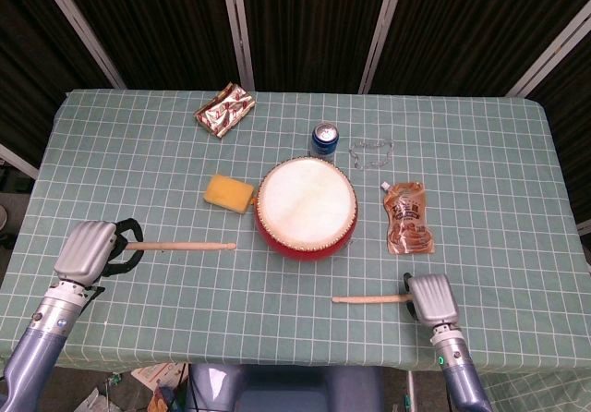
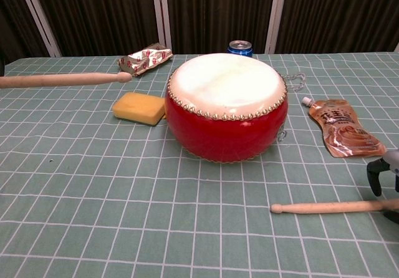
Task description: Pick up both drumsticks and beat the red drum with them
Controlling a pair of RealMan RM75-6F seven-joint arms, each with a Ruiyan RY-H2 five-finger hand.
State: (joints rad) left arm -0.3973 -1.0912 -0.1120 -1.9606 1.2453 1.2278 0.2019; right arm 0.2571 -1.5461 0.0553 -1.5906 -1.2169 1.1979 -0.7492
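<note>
The red drum (image 1: 306, 209) with its white skin stands at the table's middle, also in the chest view (image 2: 225, 106). My left hand (image 1: 88, 250) grips the butt of one drumstick (image 1: 180, 245); that stick (image 2: 62, 78) hangs level above the cloth, tip pointing at the drum. The other drumstick (image 1: 369, 298) lies flat on the table in front of the drum, seen low in the chest view (image 2: 330, 207). My right hand (image 1: 431, 299) is down at the table, its fingers around the butt end. One dark finger (image 2: 374, 177) reaches down beside the stick.
A yellow sponge (image 1: 228, 193) lies left of the drum. Behind it stand a blue can (image 1: 324, 138) and a thin chain (image 1: 371, 151). A brown pouch (image 1: 407, 218) lies right of the drum, and a foil wrapper (image 1: 224, 110) at the back left.
</note>
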